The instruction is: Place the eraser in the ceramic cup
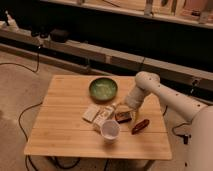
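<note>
Hovering low over the eraser (124, 118), your gripper (122, 108) has its fingers spread apart and partly hides it; whether they touch, you cannot tell.

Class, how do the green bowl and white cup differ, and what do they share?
The green bowl is wide, shallow; the white ceramic cup small, narrow. The bowl sits farther back, the cup near the front edge. Both are round. The gripper hangs by the eraser.
</note>
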Action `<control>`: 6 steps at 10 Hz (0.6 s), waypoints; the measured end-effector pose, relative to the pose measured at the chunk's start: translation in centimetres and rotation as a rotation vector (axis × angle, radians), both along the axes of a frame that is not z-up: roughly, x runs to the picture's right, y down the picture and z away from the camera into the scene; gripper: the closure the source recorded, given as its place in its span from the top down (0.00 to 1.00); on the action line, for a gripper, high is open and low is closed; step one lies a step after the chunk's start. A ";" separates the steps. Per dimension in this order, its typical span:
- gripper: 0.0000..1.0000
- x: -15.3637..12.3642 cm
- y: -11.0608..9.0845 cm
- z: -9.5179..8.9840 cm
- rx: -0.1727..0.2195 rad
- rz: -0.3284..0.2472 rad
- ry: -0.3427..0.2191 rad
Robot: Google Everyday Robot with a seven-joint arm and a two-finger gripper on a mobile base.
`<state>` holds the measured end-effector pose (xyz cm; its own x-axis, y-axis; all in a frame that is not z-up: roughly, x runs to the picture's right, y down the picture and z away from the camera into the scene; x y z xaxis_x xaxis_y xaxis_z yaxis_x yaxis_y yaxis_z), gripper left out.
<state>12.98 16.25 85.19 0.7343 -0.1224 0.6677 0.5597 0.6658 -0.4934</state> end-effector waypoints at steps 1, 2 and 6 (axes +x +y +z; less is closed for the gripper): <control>0.80 0.3 0.2 0.6 -0.001 -0.002 0.018; 0.80 0.5 0.6 1.0 -0.004 -0.004 0.031; 0.78 0.8 2.0 1.8 -0.020 -0.015 0.060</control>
<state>13.79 18.23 86.98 0.7715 -0.1209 0.6247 0.5383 0.6475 -0.5394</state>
